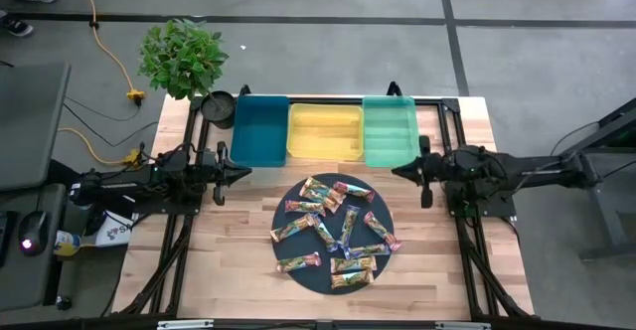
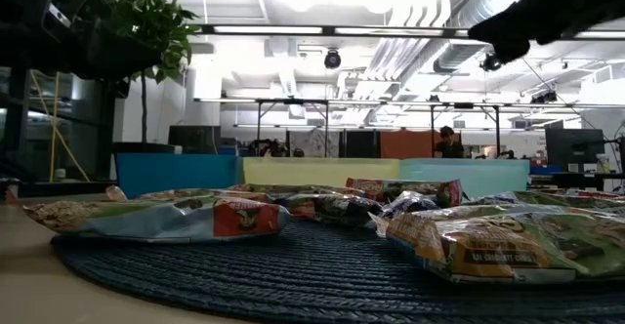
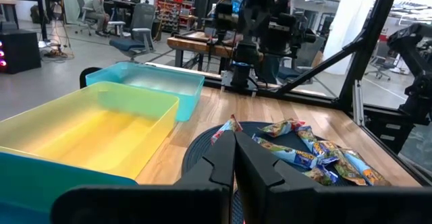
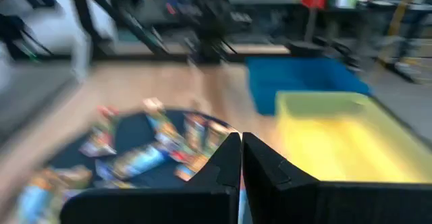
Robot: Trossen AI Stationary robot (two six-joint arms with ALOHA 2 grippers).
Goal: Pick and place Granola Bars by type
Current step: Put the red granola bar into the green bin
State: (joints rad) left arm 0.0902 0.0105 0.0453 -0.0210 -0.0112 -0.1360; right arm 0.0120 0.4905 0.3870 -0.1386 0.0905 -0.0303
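Observation:
Several wrapped granola bars (image 1: 333,226) lie scattered flat on a dark round woven mat (image 1: 288,270) at the table's middle near side; they also show in the low view (image 2: 186,217) and the left wrist view (image 3: 304,150). My left gripper (image 1: 246,172) is shut and empty, raised at the table's left, near the teal bin. My right gripper (image 1: 396,171) is shut and empty at the table's right, near the green bin. Both point toward the table's middle; their shut fingertips show in the left wrist view (image 3: 234,137) and the right wrist view (image 4: 241,140).
Three long bins stand side by side at the far edge: teal (image 1: 260,128), yellow (image 1: 325,131), green (image 1: 390,129). A potted plant (image 1: 184,60) stands at the far left corner. Bare wood lies left and right of the mat. People sit in the room beyond (image 3: 98,8).

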